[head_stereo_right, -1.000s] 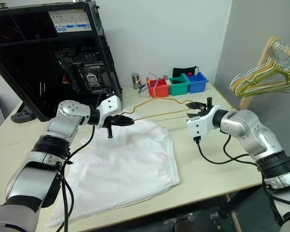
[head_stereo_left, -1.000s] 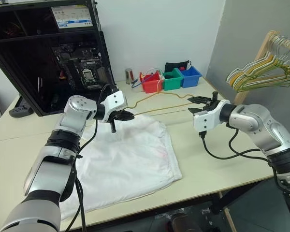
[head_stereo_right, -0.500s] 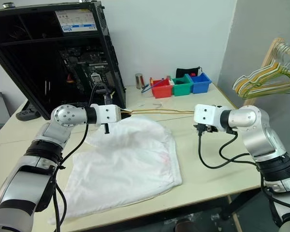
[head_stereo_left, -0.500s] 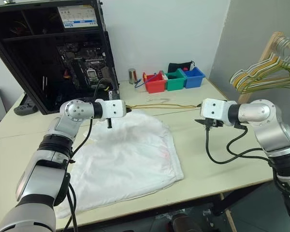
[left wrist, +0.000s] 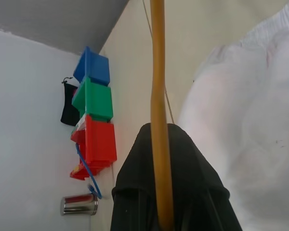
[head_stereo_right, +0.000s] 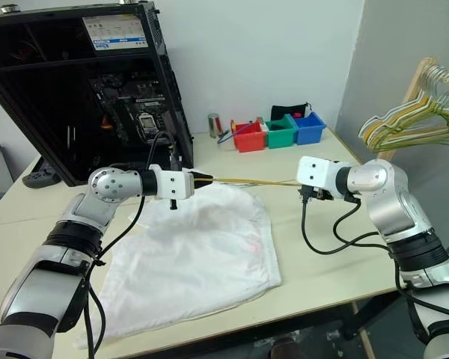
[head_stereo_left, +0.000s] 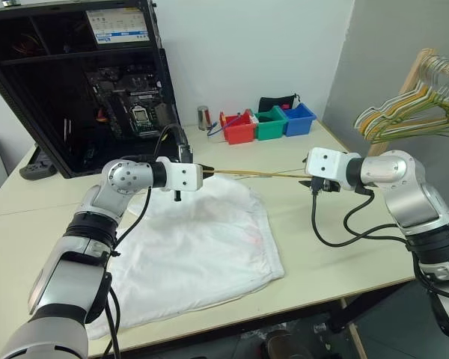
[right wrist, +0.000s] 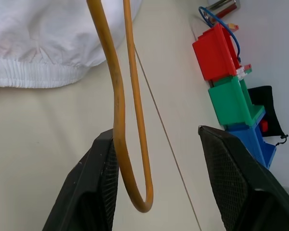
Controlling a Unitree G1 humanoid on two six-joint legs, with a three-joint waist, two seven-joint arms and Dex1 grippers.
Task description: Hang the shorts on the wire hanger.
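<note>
On cream table (head_stereo_left: 337,247): shorts (head_stereo_left: 194,254), computer case (head_stereo_left: 75,82), coloured bins (head_stereo_left: 269,123).

I have both arms raised, pointing inward; left pincer (left wrist: 166,192) clamped tight; right pincer (right wrist: 154,187) with its fingers (right wrist: 233,185) parted.

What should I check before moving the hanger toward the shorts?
1. Left pincer shut on the hanger: ok, the black fingers close on the wire.
2. Right pincer gripping the hanger's other end: not ok, the jaws stand open and the wire's bend hangs between them, against one finger.
3. Hanger lifted off the table: ok, it spans level between both pincers.
4. Shorts flat and free: ok, lying spread on the table, nothing on them.
5. Waistband open to take the hanger: cannot tell.
6. Bins out of the path: ok, back by the wall.
</note>
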